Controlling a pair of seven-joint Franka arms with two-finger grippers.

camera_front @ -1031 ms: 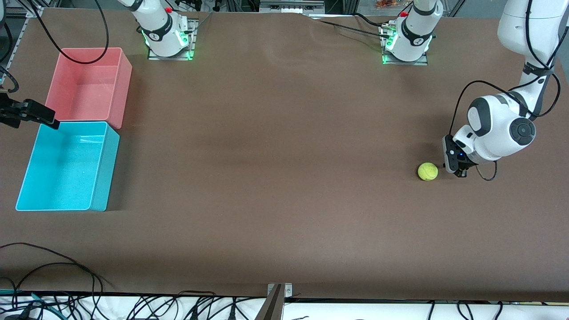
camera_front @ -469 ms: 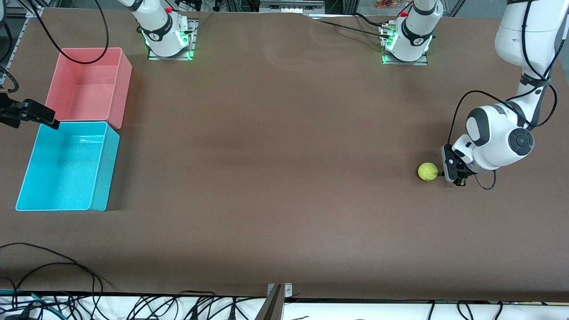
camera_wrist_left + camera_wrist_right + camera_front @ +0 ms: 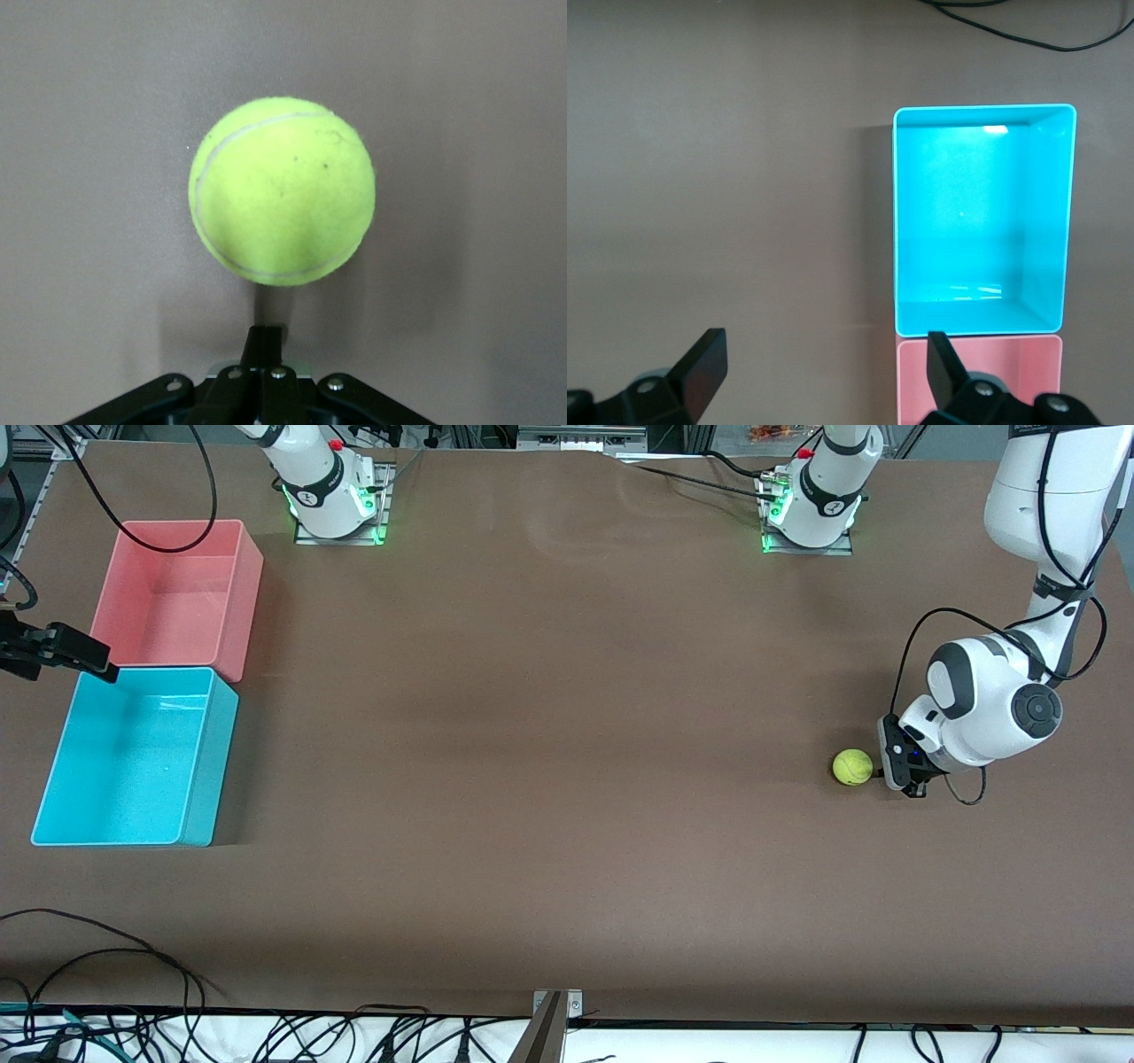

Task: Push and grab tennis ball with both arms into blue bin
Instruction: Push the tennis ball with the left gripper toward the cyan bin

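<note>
The yellow-green tennis ball [image 3: 852,767] [image 3: 282,190] lies on the brown table near the left arm's end. My left gripper [image 3: 879,772] [image 3: 266,335] is low at the table right beside the ball. It is shut and empty, and its tips point at the ball with a thin gap left. At the right arm's end stands the blue bin [image 3: 213,753] [image 3: 896,221], with nothing in it. My right gripper [image 3: 102,669] [image 3: 822,345] hangs open and empty over the place where the blue bin meets the pink one. That arm waits.
A pink bin [image 3: 248,602] [image 3: 974,381] of the same size touches the blue bin, on the side farther from the front camera. A wide stretch of bare table lies between the ball and the bins. Loose black cables [image 3: 106,948] lie at the table's near edge.
My left gripper has shifted slightly toward the ball and lower. The ball has not moved. The right arm is still.
</note>
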